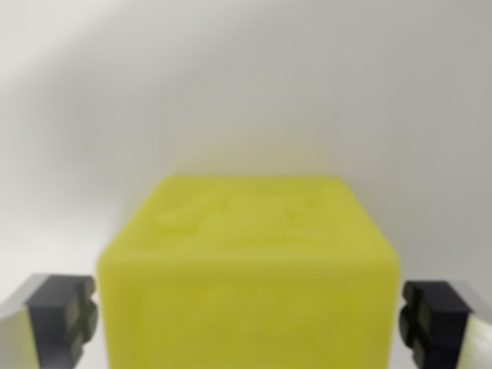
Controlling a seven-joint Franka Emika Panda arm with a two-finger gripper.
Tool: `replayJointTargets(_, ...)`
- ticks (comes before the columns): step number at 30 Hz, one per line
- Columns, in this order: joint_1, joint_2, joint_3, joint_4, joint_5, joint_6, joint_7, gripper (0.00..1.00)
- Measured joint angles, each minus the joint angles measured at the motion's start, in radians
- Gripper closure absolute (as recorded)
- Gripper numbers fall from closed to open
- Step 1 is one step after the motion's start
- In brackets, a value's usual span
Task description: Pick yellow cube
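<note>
**Trainee:** What does the wrist view show, and where is the target?

**Operator:** The yellow cube (250, 273) fills the lower centre of the wrist view, resting on a plain pale surface (246, 84). I see its top face, faintly embossed, and its near face running down to the bottom edge. The picture is soft, so I cannot read the embossing.

**Trainee:** And the gripper?

**Operator:** The gripper (247, 323) stands apart, astride the cube. One dark pad (65, 319) sits at the wrist view's left, the other (430, 319) at the right. Each lies just beside a side face; a narrow gap seems to remain on both sides, though the blur keeps me from ruling out contact.

**Trainee:** Which relation governs the next move?

**Operator:** The cube lies squarely between the pads, its side faces parallel to them and about equally near each. I judge that closing alone is needed, with no sideways correction. It has no long axis.
</note>
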Motion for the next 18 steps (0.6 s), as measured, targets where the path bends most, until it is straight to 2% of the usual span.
replayJointTargets(11,0.000,0.014,0.000,0.007,0.000,0.007,0.002,0.00)
replayJointTargets(12,0.000,0.014,0.000,0.007,0.000,0.007,0.002,1.00)
replayJointTargets(18,0.000,0.005,0.000,0.004,0.000,0.002,0.002,1.00)
